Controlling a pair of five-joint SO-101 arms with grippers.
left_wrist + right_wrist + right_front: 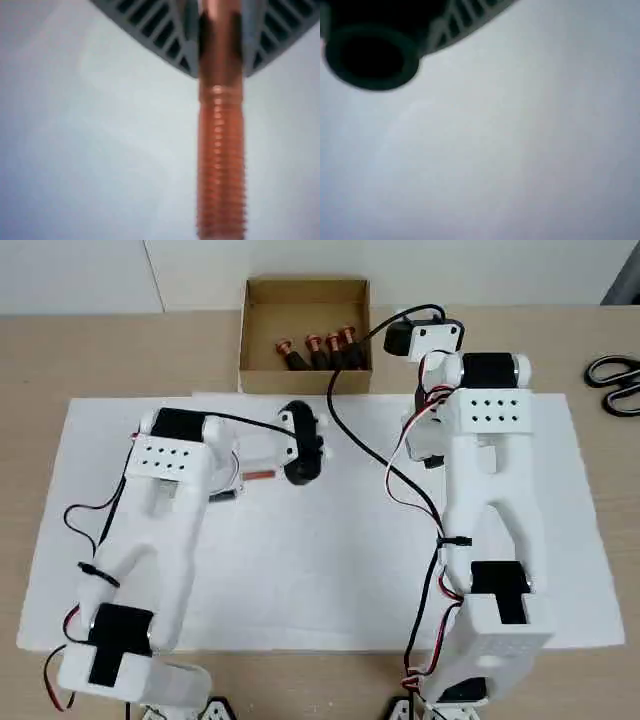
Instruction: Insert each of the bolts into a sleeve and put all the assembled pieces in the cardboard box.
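Observation:
My left gripper (247, 478) hangs low over the white mat, shut on a copper bolt (260, 476). In the left wrist view the threaded bolt (220, 165) sticks out from between the grey ribbed fingers (150, 30). My right gripper (430, 456) is near the mat's far edge, shut on a black sleeve (370, 59) whose open end shows beside a ribbed finger (465, 20). The cardboard box (258, 372) stands beyond the mat's far edge. Several assembled pieces (320, 350) lie inside it.
A white foam mat (330, 570) covers the middle of the wooden table. Scissors (612, 383) lie at the far right edge. A black cable (350, 435) loops over the mat between the arms, from the box's front right corner.

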